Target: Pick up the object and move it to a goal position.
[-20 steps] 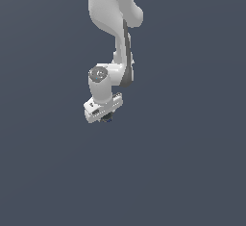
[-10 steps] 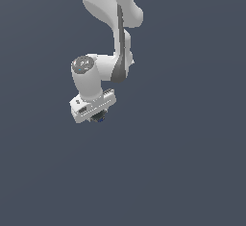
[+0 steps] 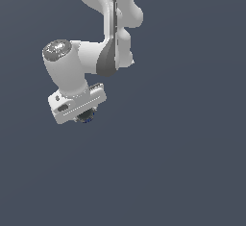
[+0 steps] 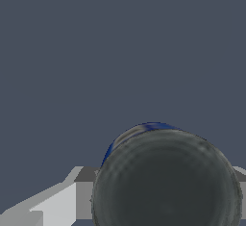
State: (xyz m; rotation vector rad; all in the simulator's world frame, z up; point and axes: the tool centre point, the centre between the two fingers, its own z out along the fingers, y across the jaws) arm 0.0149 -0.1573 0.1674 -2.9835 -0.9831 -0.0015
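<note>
White gripper hanging under the bent arm, tilted, over plain slate-grey ground. Closed on the can: dark, nearly black, with a blue glint, seated right beneath the gripper body between the fingers, only partly visible in the exterior view. Close up from the wrist, same can, its flat end large and round, grey-black with a blue rim, pale finger touching one side.
</note>
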